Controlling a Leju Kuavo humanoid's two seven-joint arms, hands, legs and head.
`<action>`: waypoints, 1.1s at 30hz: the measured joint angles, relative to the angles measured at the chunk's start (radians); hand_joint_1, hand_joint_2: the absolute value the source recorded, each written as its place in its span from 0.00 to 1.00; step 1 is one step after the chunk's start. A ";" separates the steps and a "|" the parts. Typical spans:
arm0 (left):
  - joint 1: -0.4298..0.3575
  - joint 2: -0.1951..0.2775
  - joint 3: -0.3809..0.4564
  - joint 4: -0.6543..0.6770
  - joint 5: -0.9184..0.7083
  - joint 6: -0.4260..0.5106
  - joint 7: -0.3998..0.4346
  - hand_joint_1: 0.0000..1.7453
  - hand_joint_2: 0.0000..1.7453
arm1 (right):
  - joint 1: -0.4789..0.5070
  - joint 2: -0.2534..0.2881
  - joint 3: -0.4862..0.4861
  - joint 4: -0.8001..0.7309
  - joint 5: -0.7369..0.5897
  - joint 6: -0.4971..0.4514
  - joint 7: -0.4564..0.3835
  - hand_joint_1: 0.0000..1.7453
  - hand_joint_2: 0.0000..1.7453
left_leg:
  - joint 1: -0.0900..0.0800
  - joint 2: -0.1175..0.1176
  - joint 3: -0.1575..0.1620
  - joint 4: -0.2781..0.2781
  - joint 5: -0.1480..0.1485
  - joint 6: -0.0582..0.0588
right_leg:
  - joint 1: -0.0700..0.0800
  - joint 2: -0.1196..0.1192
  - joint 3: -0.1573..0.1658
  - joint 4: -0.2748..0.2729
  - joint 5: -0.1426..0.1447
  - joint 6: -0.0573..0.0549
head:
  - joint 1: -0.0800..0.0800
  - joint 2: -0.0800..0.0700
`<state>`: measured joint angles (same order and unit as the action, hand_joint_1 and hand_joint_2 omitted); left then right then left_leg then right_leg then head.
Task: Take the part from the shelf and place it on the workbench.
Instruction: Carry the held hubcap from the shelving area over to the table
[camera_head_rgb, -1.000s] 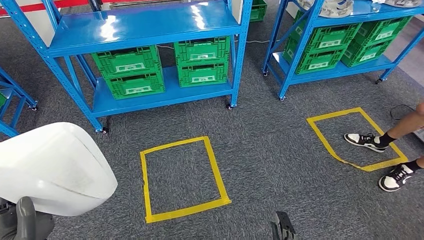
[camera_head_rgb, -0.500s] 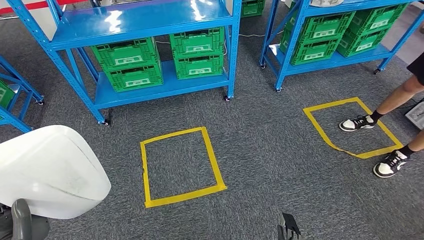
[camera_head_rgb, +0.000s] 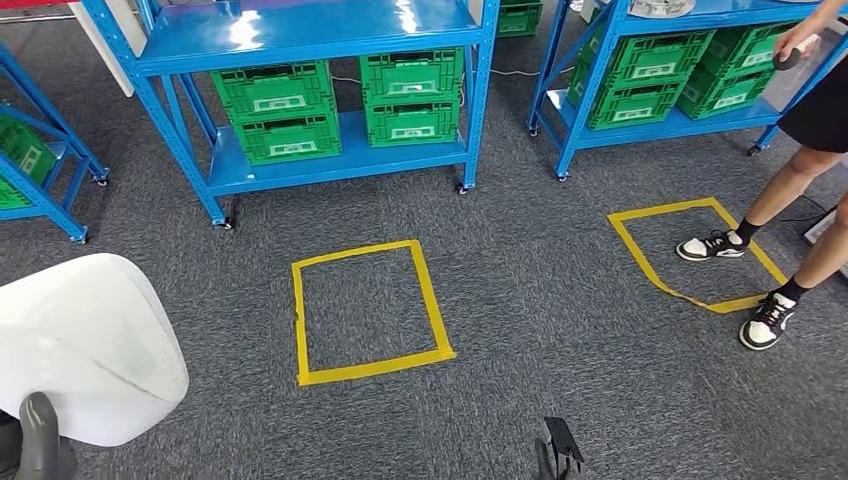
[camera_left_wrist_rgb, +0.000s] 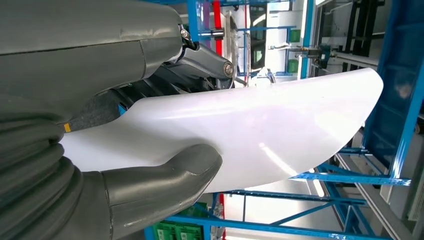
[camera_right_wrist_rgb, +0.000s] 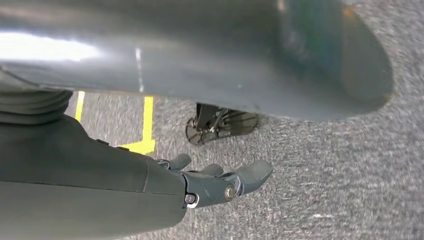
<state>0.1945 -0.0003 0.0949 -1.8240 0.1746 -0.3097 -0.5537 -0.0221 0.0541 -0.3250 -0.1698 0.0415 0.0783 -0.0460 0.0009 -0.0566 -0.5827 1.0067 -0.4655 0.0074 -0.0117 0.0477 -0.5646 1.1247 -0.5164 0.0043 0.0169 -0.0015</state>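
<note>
Nearest you, the left hand (camera_left_wrist_rgb: 125, 185) clamps the white curved panel (camera_head_rgb: 85, 345) between thumb and fingers, low at near left. The right hand (camera_right_wrist_rgb: 220, 182) hangs over the carpet with its fingers loosely spread, holding nothing. Watch the person (camera_head_rgb: 790, 190) at far right by the blue shelf (camera_head_rgb: 300, 30): a turn could swing the wide panel into either.
</note>
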 joint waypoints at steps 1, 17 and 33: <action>0.005 0.001 0.000 -0.010 0.000 0.001 -0.001 1.00 1.00 | 0.000 0.000 0.005 0.000 0.005 0.002 0.006 0.00 0.00 | 0.000 -0.008 -0.010 0.007 0.004 -0.005 | 0.000 0.022 0.042 -0.062 -0.010 -0.006 | 0.000 0.000; 0.041 0.038 -0.013 -0.052 0.040 -0.024 0.023 1.00 1.00 | -0.001 0.026 0.033 0.001 0.040 0.016 0.055 0.00 0.00 | 0.013 0.126 0.046 0.026 -0.044 -0.053 | 0.000 -0.152 0.030 -0.106 -0.001 -0.018 | -0.005 0.000; -0.143 -0.005 -0.048 0.110 0.094 -0.074 -0.014 1.00 1.00 | -0.004 0.011 0.054 0.002 0.062 -0.005 0.059 0.00 0.00 | 0.009 -0.055 -0.010 0.030 -0.011 -0.017 | 0.003 0.038 0.017 -0.089 -0.004 -0.015 | 0.000 0.000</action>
<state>0.0511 -0.0057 0.0467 -1.7140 0.2691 -0.3837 -0.5678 -0.0263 0.0653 -0.2713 -0.1678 0.1037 0.0736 0.0130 0.0100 -0.1115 -0.5929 1.0372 -0.4764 -0.0095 -0.0087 0.0853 -0.5477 1.0360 -0.5208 -0.0107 0.0171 -0.0015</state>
